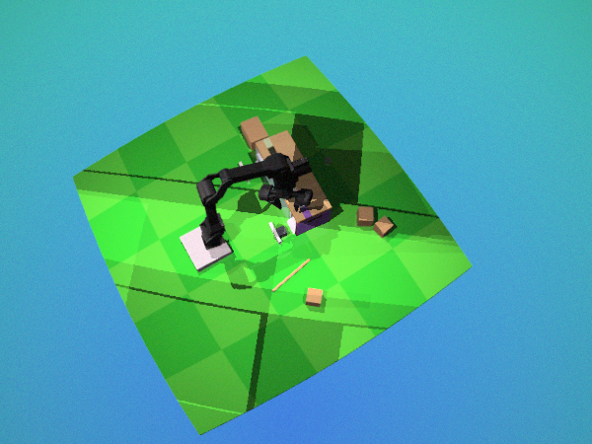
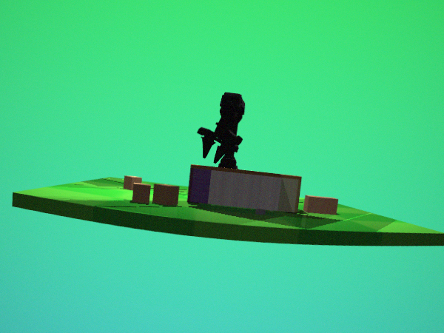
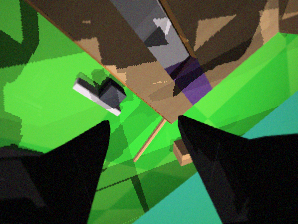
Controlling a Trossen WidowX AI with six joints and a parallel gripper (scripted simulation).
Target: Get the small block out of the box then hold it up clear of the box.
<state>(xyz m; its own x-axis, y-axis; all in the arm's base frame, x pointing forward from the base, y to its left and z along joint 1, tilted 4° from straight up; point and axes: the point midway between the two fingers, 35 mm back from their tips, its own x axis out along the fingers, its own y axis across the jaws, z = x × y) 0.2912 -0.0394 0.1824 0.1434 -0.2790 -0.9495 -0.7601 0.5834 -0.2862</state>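
One arm (image 1: 232, 178) bent over box (image 2: 255, 189) | tool (image 2: 214, 152) parted, empty

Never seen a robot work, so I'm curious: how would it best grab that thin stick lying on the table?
Grip the stick around its middle, coming straight down from above. It lies flat and is long and thin, so the grip should close across its narrow width, where it would probably balance.

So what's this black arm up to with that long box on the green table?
The black robot arm is reaching over the long tan-topped box, with its end effector raised above the box's purple end. The end effector is open and holds nothing. A small dark block lies on the table just outside that end, next to a small white plate. A thin stick and several brown cubes lie scattered around.
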